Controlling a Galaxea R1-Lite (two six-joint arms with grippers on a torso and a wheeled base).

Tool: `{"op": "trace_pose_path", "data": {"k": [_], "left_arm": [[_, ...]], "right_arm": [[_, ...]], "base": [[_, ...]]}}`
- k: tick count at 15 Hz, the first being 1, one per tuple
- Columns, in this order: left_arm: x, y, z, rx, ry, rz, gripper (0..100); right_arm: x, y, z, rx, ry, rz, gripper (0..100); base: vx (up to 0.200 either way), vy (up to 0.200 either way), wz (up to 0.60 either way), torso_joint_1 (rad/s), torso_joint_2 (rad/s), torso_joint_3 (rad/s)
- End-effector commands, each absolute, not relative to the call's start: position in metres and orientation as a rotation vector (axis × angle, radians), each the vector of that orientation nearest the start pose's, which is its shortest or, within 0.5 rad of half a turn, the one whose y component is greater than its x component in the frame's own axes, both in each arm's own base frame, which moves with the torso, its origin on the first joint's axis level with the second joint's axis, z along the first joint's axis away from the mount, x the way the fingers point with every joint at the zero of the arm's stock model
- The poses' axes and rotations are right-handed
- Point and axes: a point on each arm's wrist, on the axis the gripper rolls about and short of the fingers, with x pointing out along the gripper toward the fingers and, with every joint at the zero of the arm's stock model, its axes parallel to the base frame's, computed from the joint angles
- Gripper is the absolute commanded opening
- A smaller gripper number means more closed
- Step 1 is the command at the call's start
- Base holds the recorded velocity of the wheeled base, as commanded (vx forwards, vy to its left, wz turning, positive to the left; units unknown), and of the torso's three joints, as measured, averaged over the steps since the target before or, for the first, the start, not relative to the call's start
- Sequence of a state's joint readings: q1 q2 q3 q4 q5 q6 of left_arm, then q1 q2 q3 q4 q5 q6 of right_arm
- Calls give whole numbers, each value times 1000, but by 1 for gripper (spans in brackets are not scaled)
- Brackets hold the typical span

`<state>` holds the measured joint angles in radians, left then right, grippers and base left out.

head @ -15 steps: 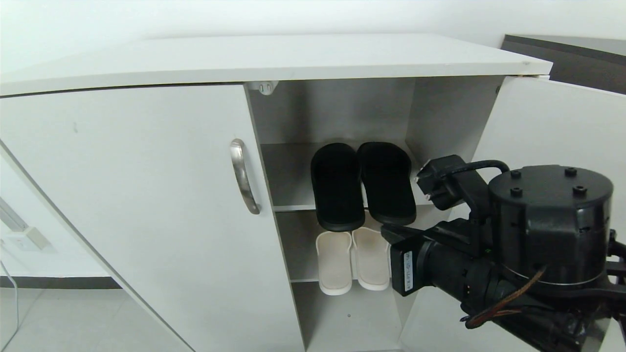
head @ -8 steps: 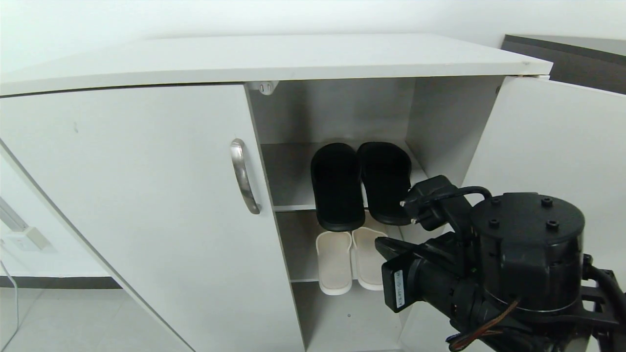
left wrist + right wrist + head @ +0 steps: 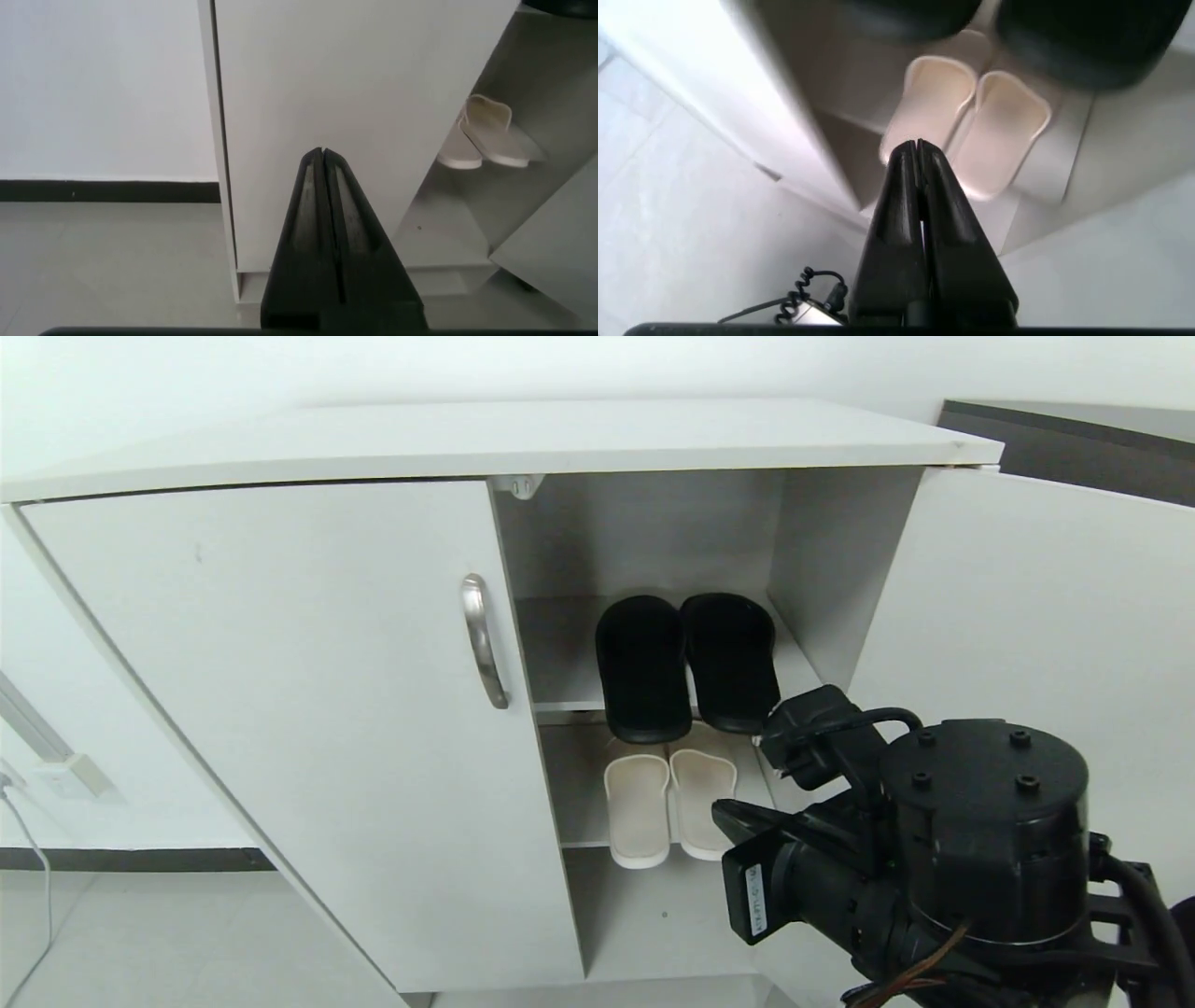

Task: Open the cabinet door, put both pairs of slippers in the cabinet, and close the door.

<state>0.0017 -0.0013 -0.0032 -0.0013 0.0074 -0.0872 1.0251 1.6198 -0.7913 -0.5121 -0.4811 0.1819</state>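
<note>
The white cabinet (image 3: 504,439) has its right door (image 3: 1027,644) swung open and its left door (image 3: 308,709) closed, with a metal handle (image 3: 484,639). A black pair of slippers (image 3: 686,663) lies on the upper shelf. A cream pair of slippers (image 3: 667,798) lies on the shelf below. My right arm (image 3: 934,859) hangs low in front of the open compartment. My right gripper (image 3: 918,147) is shut and holds nothing, pointing at the cream slippers (image 3: 971,121) from a distance. My left gripper (image 3: 322,154) is shut, holds nothing and faces the closed door (image 3: 355,84).
The bottom compartment (image 3: 653,915) holds nothing. A wall socket (image 3: 70,775) and a cable (image 3: 37,896) are at the left by the tiled floor. A dark panel (image 3: 1074,448) stands behind the cabinet's right side.
The head camera has shifted, so the cabinet sits differently in the picture. My right arm has dropped lower and drawn back from the shelves. Both pairs of slippers lie as before.
</note>
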Motion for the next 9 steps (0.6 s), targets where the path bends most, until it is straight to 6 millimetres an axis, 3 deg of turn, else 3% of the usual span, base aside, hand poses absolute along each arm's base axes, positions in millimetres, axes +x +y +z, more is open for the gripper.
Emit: {"op": "trace_pose_path", "data": {"k": [1, 9], "left_arm": [[-23, 0, 76, -89, -5, 9, 0], [-23, 0, 76, -87, -5, 7, 0]], "right_arm": [[157, 238, 188, -49, 289, 513, 0], [161, 232, 177, -73, 318, 489, 0]], "base": [[-200, 0, 0, 2, 2, 7], [-200, 0, 0, 3, 1, 2]]}}
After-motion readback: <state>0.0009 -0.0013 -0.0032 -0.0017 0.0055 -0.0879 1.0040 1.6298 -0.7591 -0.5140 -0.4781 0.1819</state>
